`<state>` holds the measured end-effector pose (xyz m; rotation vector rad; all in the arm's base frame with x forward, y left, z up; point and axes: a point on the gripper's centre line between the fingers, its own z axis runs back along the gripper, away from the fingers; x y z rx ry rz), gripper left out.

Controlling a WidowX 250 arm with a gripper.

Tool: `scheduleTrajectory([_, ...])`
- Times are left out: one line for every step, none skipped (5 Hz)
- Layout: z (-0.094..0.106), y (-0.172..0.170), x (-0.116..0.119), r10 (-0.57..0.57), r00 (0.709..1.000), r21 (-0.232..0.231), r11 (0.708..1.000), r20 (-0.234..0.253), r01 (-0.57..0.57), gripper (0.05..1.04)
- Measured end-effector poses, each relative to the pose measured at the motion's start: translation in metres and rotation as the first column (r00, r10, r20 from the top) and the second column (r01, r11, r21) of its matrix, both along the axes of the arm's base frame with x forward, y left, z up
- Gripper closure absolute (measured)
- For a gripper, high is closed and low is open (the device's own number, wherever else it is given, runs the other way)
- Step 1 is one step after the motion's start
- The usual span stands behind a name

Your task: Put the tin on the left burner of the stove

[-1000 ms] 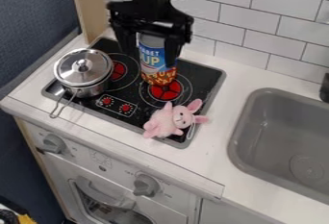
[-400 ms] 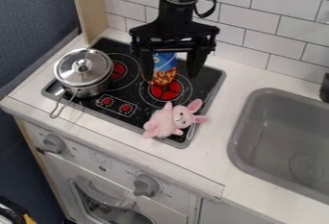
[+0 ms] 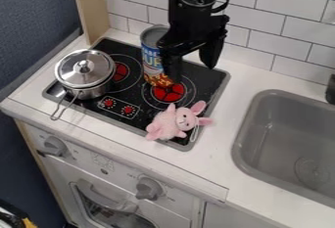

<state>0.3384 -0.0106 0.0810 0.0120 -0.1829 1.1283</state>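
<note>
We see a lidded metal saucepan (image 3: 85, 73) beside the left burner (image 3: 120, 71). Our soup tin (image 3: 151, 56) stands upright at the right burner's (image 3: 169, 93) rear left. A pink plush rabbit (image 3: 175, 122) lies in front; our gripper (image 3: 192, 73) hangs just beside the tin, fingers apart. Rightmost, we see a grey sink (image 3: 252, 146).

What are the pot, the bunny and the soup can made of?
The lidded pot looks like shiny metal, since it gleams silver with bright reflections. The bunny seems to be soft, fuzzy plush, because its pink surface looks fluffy. The soup can is probably metal with a printed paper label: its bare top looks gray and rimmed, its side colorful.
</note>
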Motion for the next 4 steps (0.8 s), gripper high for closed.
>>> scheduleTrajectory([-0.009,-0.002,0.017,0.083,0.992,-0.037,0.996,0.091,-0.08,0.084])
scheduleTrajectory([-0.023,-0.001,0.029,0.156,0.984,-0.117,0.982,0.083,-0.146,0.083])
scheduleTrajectory([-0.028,-0.001,0.041,0.195,0.975,-0.138,0.974,0.107,-0.18,0.084])
scheduleTrajectory([-0.038,0.008,0.055,0.244,0.965,-0.134,0.964,0.095,-0.23,0.083])
